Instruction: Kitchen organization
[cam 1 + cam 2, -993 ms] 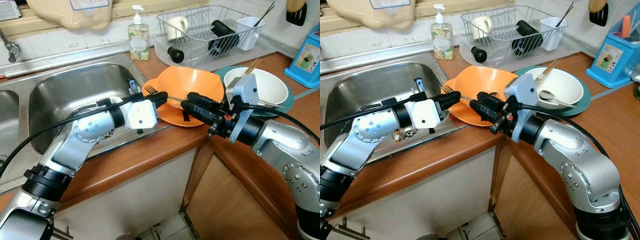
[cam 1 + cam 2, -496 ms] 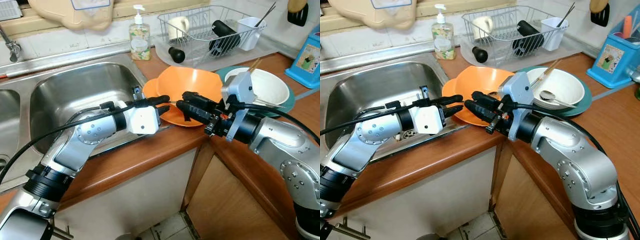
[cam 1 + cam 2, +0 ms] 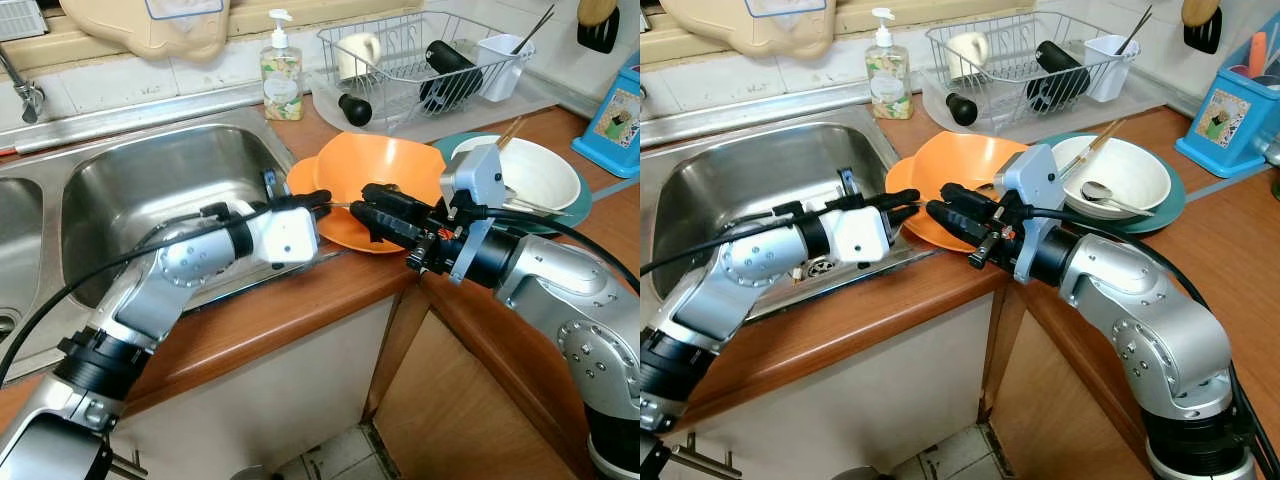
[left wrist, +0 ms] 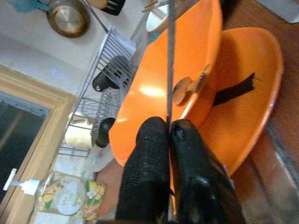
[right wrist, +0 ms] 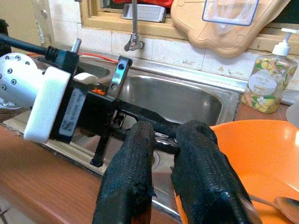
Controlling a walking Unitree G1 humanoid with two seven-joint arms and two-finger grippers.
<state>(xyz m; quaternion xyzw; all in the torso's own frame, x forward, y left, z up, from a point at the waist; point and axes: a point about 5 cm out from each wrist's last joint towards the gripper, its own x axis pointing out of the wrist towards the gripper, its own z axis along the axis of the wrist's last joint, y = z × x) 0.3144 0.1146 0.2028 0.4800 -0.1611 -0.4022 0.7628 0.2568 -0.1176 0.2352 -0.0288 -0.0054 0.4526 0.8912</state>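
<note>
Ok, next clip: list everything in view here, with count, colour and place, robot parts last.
sink: 1, steel, left
soap bottle: 1, clear, behind sink
dish rack: 1, wire, back counter
orange bowl: 1, on orange plate
white bowl: 1, on green plate
chopsticks: wooden, in white bowl
utensil: 1, metal, in left gripper
blue box: 1, far right
left gripper: black, shut
right gripper: black, by orange bowl
</note>
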